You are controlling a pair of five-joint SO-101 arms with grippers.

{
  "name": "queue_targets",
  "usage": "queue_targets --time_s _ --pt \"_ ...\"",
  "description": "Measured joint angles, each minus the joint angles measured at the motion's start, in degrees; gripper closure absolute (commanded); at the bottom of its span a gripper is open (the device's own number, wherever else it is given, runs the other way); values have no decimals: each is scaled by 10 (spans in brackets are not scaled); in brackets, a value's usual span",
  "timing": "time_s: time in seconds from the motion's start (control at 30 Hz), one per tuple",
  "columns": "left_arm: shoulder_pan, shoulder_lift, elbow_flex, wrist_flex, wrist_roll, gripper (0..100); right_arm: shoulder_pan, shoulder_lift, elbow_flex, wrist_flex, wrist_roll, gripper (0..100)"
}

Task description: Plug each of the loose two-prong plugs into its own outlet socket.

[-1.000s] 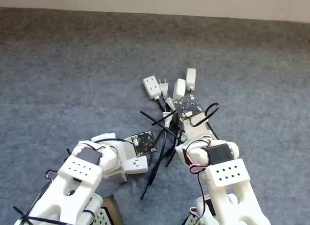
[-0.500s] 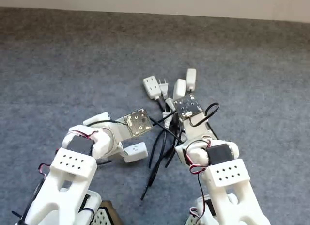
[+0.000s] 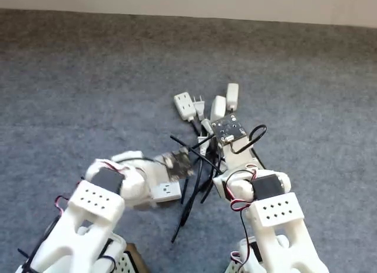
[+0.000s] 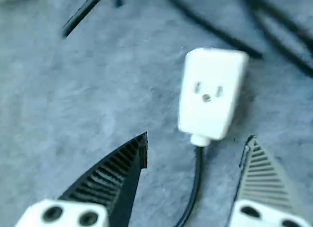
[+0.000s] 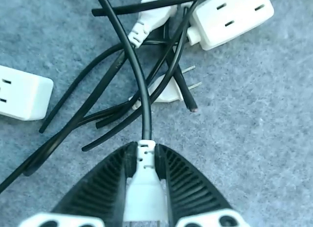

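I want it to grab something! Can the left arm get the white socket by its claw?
Probably yes: the left gripper is open, and the white socket lies uncovered on the carpet just ahead of it.

We see a grey carpet (image 3: pixel 82 73) carrying a tangle of black cords (image 5: pixel 145 120), a white outlet socket (image 4: pixel 209 92) lying face up, and a loose two-prong plug (image 5: pixel 166 92) among the cords.

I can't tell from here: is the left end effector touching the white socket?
Apart. The left wrist view shows carpet between the socket and both fingers of the open left end effector.
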Motion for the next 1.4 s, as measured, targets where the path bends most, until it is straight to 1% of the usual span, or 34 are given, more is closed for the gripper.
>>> queue_targets --time_s 0.07,0.17,0.33,0.57,0.83,0.97,1.1,1.17,1.3,1.4 --pt "28 0 13 -10 18 702 0 0 0 0 0 992" --pt "41 0 45 -59 36 703 0 0 0 0 0 992" --pt "37 0 73 -119 40 704 0 0 0 0 0 992" --pt "28 0 80 -136 31 705 0 0 0 0 0 992" --pt "26 -1 131 -193 31 705 0 0 0 0 0 992" --pt "26 -1 133 -194 31 716 0 0 0 0 0 992" --pt "26 -1 133 -194 32 796 0 0 0 0 0 992" --pt "31 1 130 -186 47 816 0 0 0 0 0 992" --pt "31 51 61 -115 91 794 0 0 0 0 0 992" --pt "31 131 -28 -62 109 791 0 0 0 0 0 992"
